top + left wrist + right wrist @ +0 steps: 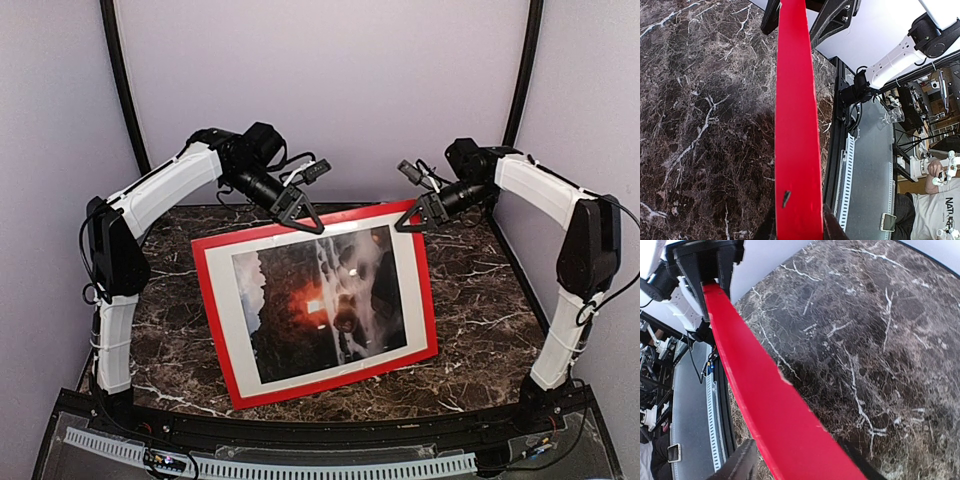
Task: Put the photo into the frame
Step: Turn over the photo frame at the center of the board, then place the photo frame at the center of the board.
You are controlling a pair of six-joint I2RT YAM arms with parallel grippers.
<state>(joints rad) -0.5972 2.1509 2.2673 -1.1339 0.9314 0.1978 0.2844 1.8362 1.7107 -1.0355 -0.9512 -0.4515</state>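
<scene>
Top view first: the frame (215, 330) stands tilted in the middle of the table (480, 330). Its top rail is up toward the far edge and its bottom rail looks to rest on the marble nearer the near edge. The photo (320, 300) sits inside it, ringed by a white mat (228, 320). The left gripper (300, 212) is near the middle of the top rail and the right gripper (412, 215) is on the top-right.

Left wrist now: we're looking straight along the red top rail (795, 125). The left gripper's (797, 231) jaws are closed tight on either side of it at the bottom of the shot. The right gripper's fingers (835, 20) are closing on the far end.

Right wrist, mirror image: the rail (765, 390) runs away between its own closing fingers (737, 465), with a small chip in the paint (785, 377).

The danger here, I'd say, is that this is a thin rail pinched near its middle only. If one arm leads the other, the frame could twist or slide out of a grip and tip flat. Whether the back is closed can't be seen, so if it isn't, a jolt might shake the photo loose.
</scene>
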